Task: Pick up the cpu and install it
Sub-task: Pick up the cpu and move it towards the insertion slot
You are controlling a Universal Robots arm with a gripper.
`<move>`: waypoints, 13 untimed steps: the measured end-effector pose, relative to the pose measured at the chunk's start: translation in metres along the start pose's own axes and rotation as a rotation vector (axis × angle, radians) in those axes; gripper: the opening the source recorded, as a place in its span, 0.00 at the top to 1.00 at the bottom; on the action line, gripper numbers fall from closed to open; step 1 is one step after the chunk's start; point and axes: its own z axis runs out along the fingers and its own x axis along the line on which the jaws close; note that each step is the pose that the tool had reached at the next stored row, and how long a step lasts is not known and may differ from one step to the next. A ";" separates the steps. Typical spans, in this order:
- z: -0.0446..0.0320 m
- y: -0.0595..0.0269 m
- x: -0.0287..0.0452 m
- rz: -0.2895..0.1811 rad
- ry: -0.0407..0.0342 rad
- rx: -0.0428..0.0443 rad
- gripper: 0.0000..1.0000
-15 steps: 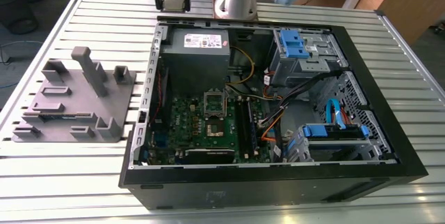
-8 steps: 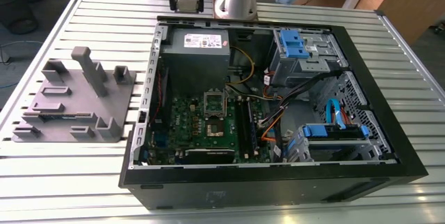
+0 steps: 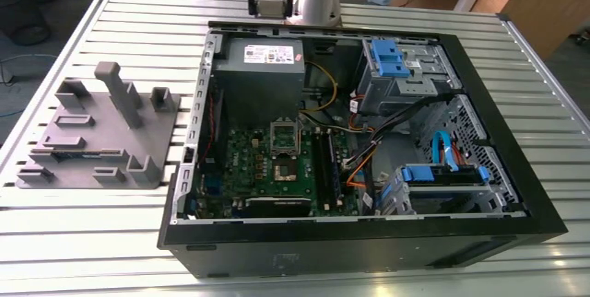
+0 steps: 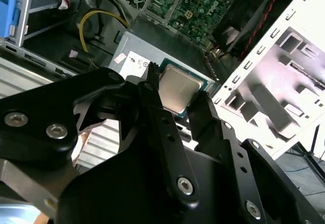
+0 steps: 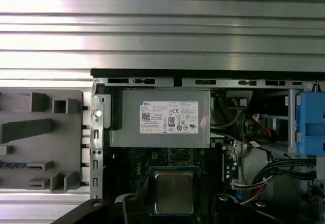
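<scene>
The cpu [image 4: 177,88] is a flat square chip with a shiny silver-grey top and a thin rim. My gripper [image 4: 179,98] is shut on it, one black finger on each side. In the first wrist view the cpu [image 5: 173,191] hangs over the green motherboard, just below the power supply [image 5: 160,118] in the picture. In the exterior view my gripper [image 3: 272,0] is high above the far edge of the open computer case [image 3: 516,193], with the cpu [image 3: 270,9] a small pale square below it. The silver socket frame [image 3: 284,146] lies on the motherboard, well in front of the gripper.
A grey plastic tray [image 3: 92,138] with upright blocks stands on the slatted metal table at the exterior view's left. Inside the case are the power supply [image 3: 262,55], blue drive bays [image 3: 392,59], cables [image 3: 369,152] and the green motherboard [image 3: 322,173].
</scene>
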 end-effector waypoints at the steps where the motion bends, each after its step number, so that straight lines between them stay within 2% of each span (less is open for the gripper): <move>1: 0.0001 0.0000 -0.0033 0.000 0.0000 0.0000 0.53; 5: 0.0003 0.0001 -0.0133 0.000 0.0000 0.0000 0.53; 13: 0.0005 0.0001 -0.0142 0.000 0.0000 0.0000 0.53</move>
